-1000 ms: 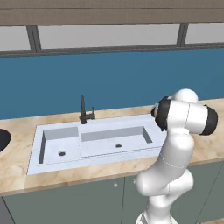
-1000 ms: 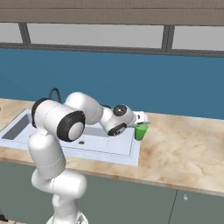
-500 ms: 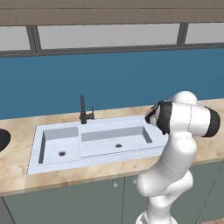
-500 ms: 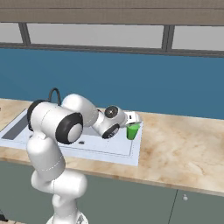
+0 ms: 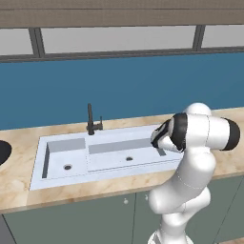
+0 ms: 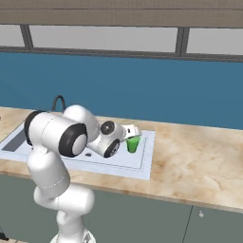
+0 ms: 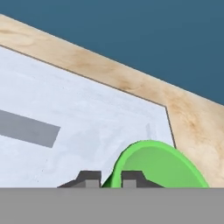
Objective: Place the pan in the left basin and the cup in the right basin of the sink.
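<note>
The small green cup (image 6: 133, 144) hangs at the right end of the pale sink (image 6: 142, 162), with my gripper (image 6: 132, 137) shut on its rim. In the hand view the cup (image 7: 153, 168) shows its open mouth, and its wall sits between the two dark fingertips (image 7: 89, 177) of the gripper (image 7: 109, 179). In the left base view the wider right basin (image 5: 126, 155) lies beside the narrower left basin (image 5: 64, 159). At the far left edge of that view a part of the black pan (image 5: 2, 151) rests on the counter, far from the hand.
A slim black faucet (image 5: 91, 123) stands behind the divider between the basins. Beige stone counter (image 6: 199, 166) stretches to the right of the sink. A blue wall (image 5: 119, 90) and a window strip rise behind the counter.
The arm has carried the green cup to the left, from the counter beside the sink to over the sink's right end. The gripper stays shut on it.
</note>
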